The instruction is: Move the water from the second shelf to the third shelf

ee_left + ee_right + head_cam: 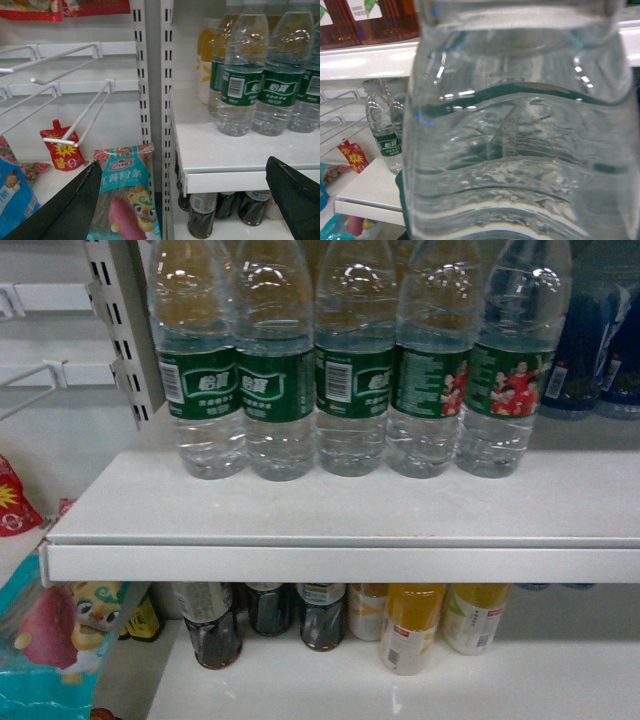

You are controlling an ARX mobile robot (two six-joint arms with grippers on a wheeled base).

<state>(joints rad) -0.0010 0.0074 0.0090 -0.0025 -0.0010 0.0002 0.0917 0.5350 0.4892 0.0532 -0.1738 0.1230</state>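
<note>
A clear ribbed water bottle (520,150) with a dark green label fills the right wrist view, hanging in front of the shelves; my right gripper is shut on it, its fingers hidden behind the bottle. Several more water bottles (345,360) stand in a row on a white shelf (330,510). The left wrist view shows them (240,85) up and to the right. My left gripper (184,167) is open wide and empty, level with that shelf's front edge (235,177). Neither gripper shows in the head view.
Dark tea bottles (212,630) and yellow juice bottles (410,625) stand on the shelf below. Blue bottles (600,340) are at the far right. White wire hooks (65,60), a slotted upright (152,75), a red pouch (62,150) and a teal snack bag (125,195) are at the left.
</note>
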